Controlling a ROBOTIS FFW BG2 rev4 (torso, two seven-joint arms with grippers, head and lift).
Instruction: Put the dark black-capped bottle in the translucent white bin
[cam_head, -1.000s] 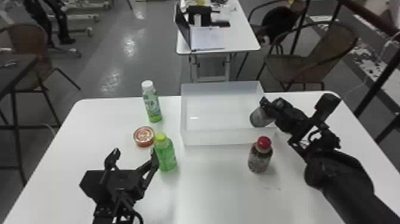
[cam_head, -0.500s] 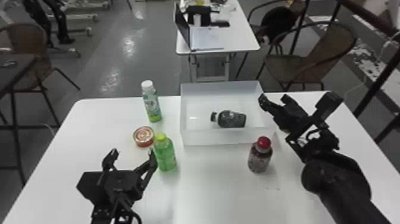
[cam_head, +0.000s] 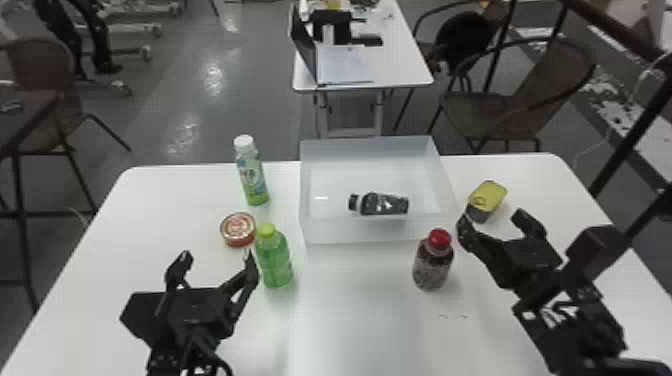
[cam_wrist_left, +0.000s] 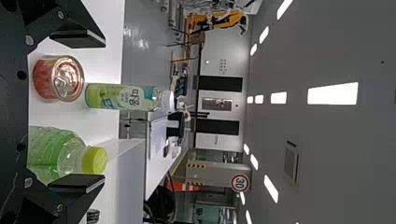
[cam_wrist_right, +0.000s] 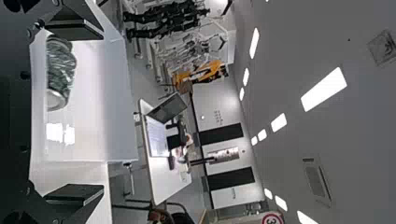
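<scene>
Nearest you, short of the bin (cam_head: 372, 232) & L of it, L gripper (cam_head: 217, 260) has tips spread w/ nothing between, one right by the green bottle (cam_head: 273, 260); swing it in & that prob. tips. Best room to move: table (cam_head: 350, 320) in front of bin, btwn green bottle & red-capped bottle (cam_head: 432, 262), which stands by bin's near R corner. R gripper (cam_head: 492, 220), just R of bin, fingers wide apart, no load; a low sweep L could clip bottle or bin wall, so lift 1st. Red can (cam_head: 238, 229) L of bin, yellow tin (cam_head: 487, 197) R. Dark bottle (cam_head: 385, 204) lies inside bin, cap to L: looks done, tho a bumped bin could roll it. White-capped bottle (cam_head: 252, 175) L of bin; table's far edge is close behind bin, so don't shove.
</scene>
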